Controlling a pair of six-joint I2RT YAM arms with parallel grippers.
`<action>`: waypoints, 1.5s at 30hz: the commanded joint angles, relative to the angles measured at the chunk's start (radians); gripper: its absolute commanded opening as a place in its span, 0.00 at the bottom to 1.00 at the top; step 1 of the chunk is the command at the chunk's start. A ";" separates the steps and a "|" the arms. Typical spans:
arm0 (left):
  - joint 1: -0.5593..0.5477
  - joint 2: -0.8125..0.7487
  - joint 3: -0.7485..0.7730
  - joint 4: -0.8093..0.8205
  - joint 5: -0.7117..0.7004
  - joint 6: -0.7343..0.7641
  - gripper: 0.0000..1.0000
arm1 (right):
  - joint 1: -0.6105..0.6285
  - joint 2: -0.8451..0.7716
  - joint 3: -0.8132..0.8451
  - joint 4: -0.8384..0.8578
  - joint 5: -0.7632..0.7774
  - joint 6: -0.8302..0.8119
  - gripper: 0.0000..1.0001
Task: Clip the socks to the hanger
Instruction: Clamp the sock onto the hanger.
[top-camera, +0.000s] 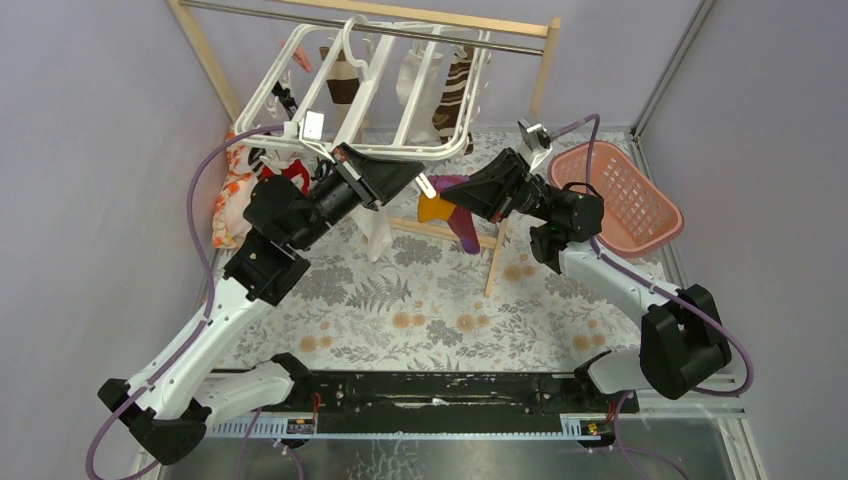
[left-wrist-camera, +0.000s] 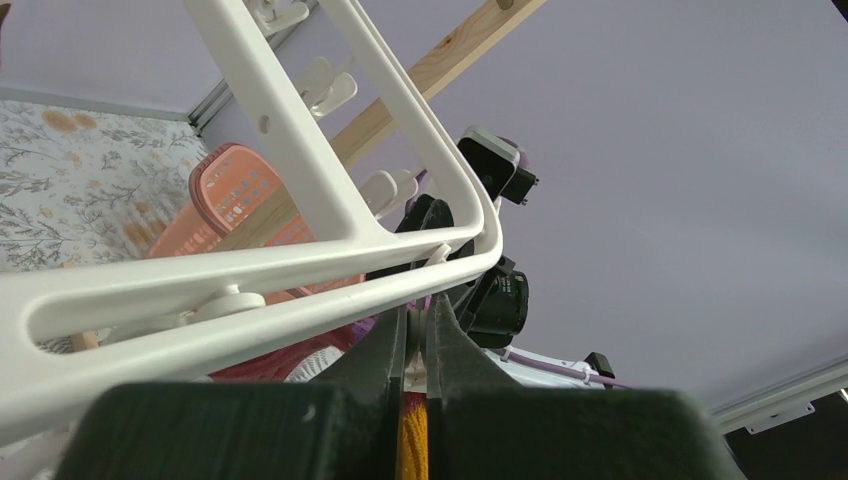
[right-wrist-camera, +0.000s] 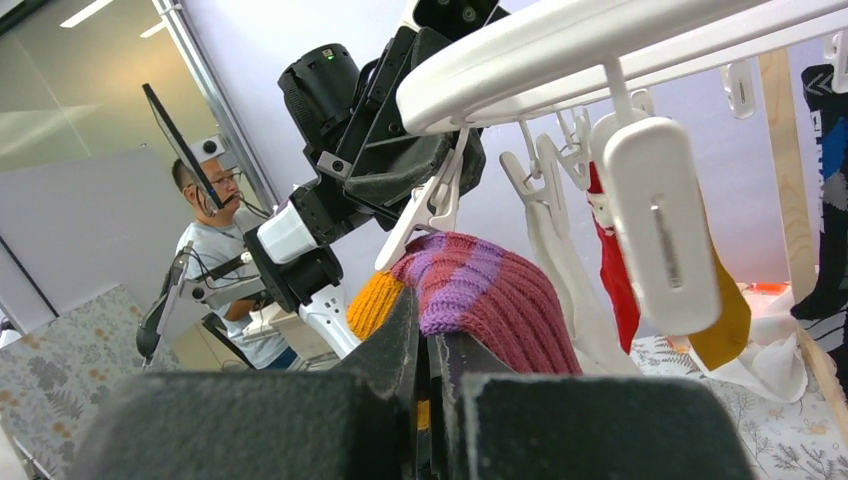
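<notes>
Top view high behind, looking down, both wrist views close, tilted upward, sharing the hanger (left-wrist-camera: 300, 160)

No legible text, brand, number or sign in any of the three views.

The dark sock (right-wrist-camera: 830, 200) at the far right of the right wrist view has a white mark near its top. It is cut off by the frame edge, and no letters can be made out.

The small tags (top-camera: 298, 428) on the front rail (top-camera: 430, 385), by the arm bases in the top view, are too small to read.
</notes>
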 joint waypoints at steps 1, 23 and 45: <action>-0.001 -0.018 0.006 0.026 0.030 -0.012 0.00 | 0.010 0.000 0.045 0.077 0.039 -0.001 0.00; -0.001 -0.014 -0.008 0.020 0.034 -0.022 0.00 | 0.035 -0.011 0.090 0.048 0.021 -0.014 0.00; -0.001 -0.003 -0.003 0.005 0.083 -0.020 0.41 | 0.052 0.011 0.092 0.062 0.025 -0.009 0.00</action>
